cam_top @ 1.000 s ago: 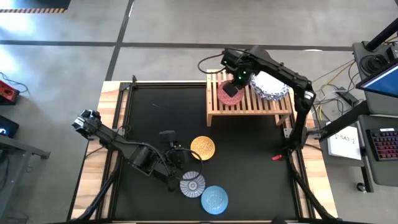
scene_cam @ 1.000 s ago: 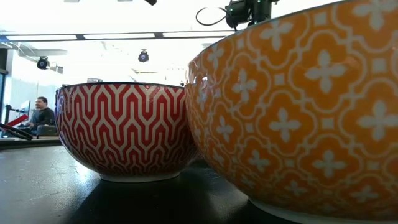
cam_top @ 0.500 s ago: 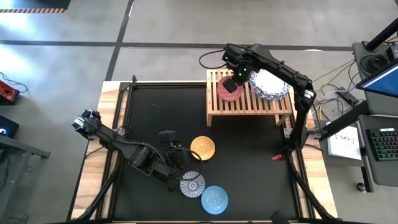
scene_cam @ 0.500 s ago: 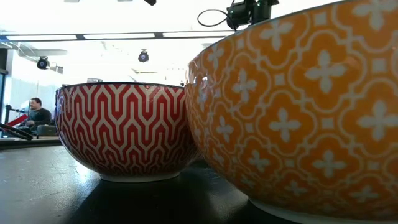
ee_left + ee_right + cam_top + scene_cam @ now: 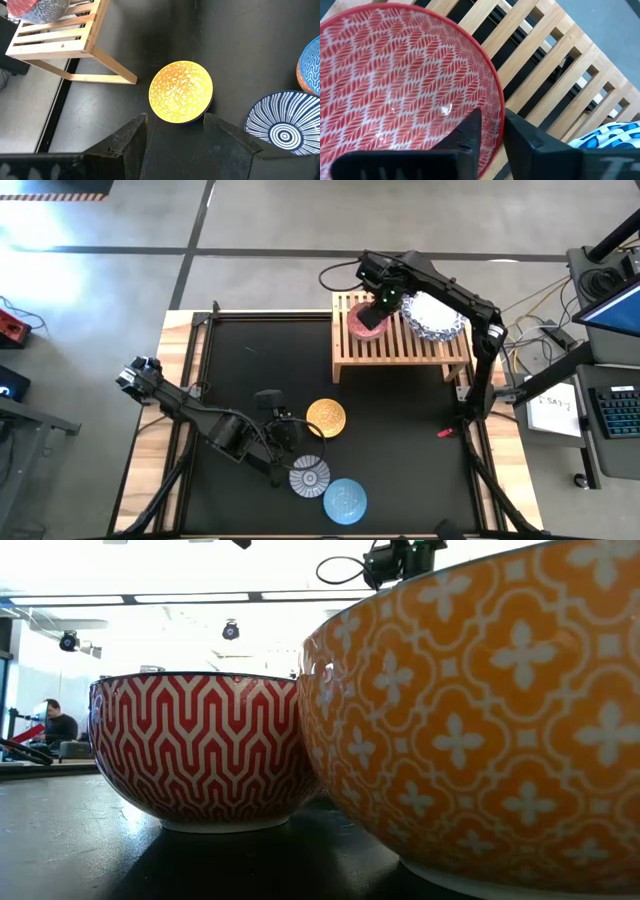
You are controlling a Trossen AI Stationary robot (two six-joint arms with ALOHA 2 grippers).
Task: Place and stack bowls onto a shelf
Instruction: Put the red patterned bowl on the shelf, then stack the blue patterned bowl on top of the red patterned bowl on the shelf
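From above, the black surface (image 5: 400,430) carries a wooden slatted shelf (image 5: 400,345) at its far right part, and on the shelf sit a red bowl (image 5: 362,323) toward the left end and a white bowl with blue pattern (image 5: 432,318) toward the right end. The right hand (image 5: 380,308) is over the shelf at the red bowl's rim, just beside the white bowl. On the near part of the surface lie a yellow bowl (image 5: 326,418), a grey-blue striped bowl (image 5: 309,477) and a light blue bowl (image 5: 345,500), the last two touching or nearly so. The left hand (image 5: 290,435) hovers to the left of the yellow bowl and the striped bowl. In the low view, a red zigzag-patterned bowl (image 5: 200,750) and an orange bowl with white crosses (image 5: 480,730) fill the picture close up, and a person (image 5: 58,727) sits far off in the room behind. In the left wrist view, the left hand (image 5: 175,130) is spread and empty, its fingers (image 5: 125,140) flanking the near edge of the yellow bowl (image 5: 181,91) without touching it; the striped bowl (image 5: 285,125) lies beside it and a corner of the shelf (image 5: 65,37) shows farther off. In the right wrist view, the right hand's (image 5: 491,131) fingers (image 5: 467,132) straddle the red bowl's (image 5: 395,80) rim with a narrow gap; I cannot tell whether they pinch it. The bowl rests on the shelf slats (image 5: 555,65).
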